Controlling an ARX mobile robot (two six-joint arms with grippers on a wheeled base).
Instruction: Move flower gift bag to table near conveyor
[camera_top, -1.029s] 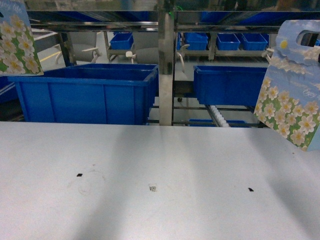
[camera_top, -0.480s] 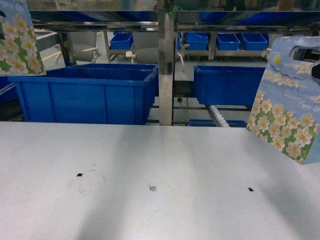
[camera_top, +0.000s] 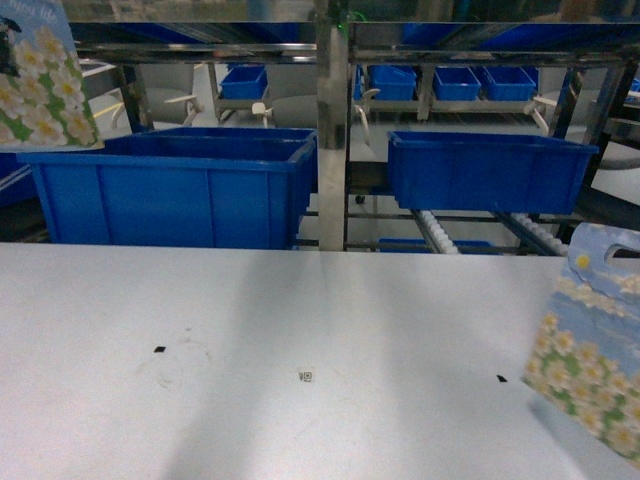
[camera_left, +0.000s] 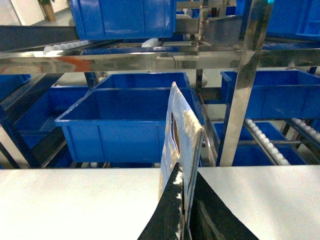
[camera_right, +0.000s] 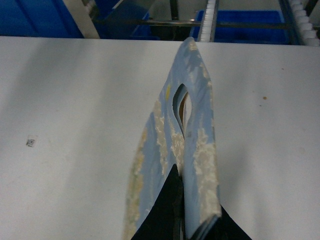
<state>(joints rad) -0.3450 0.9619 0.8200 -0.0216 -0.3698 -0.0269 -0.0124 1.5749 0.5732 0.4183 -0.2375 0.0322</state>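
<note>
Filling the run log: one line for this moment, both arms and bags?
left gripper: shut on left flower gift bag, held high | right gripper: shut on right flower gift bag, low over table | conveyor: behind

Left tool (camera_left: 184, 220) clamped raised, right tool (camera_right: 181, 220) clamped low

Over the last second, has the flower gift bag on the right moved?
Yes. The right flower gift bag dropped from level with the blue bin to low over the table.
</note>
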